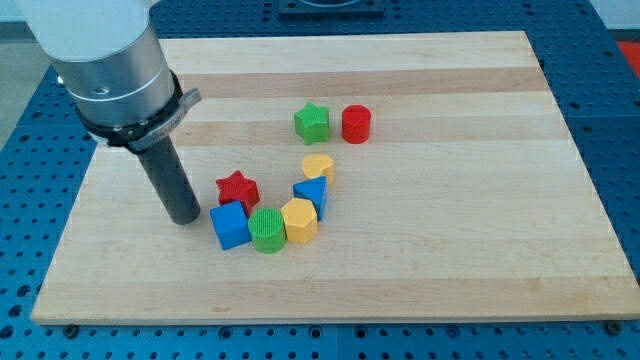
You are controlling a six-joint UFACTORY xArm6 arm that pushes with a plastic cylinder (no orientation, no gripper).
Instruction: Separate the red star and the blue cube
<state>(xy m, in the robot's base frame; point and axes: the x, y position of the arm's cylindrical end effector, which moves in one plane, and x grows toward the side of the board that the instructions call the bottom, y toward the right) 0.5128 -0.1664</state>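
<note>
Pushing slowly is the best way to do this step well, I think. I have no gripper to open or close, only a dark rod, and my tip (186,217) rests on the wooden board (480,260) toward its left edge, a bit nearer the bottom edge than the top. It sits just to the left of the blue cube (229,225) and the red star (237,188), close but not touching that I can see.

I should aim at just one of the two blocks. The star looks like the easier one, because it has open board above it. I would slide in low beside the star and nudge it up toward the top edge. If I shove the cube to the right instead, it will likely bump the green cylinder (267,230) and move the whole row.

The red star is small, with soft points. It sits just above the blue cube, so near that they seem to touch. The cube is bright blue with flat sides.

Going on to the right, the green cylinder touches the cube. Next come a yellow block (299,219), a blue triangle block (311,192) and a yellow heart (318,165), curling up in a row. Nearer the top edge stand a green star (312,122) and a red cylinder (356,124), well apart from my tip.
</note>
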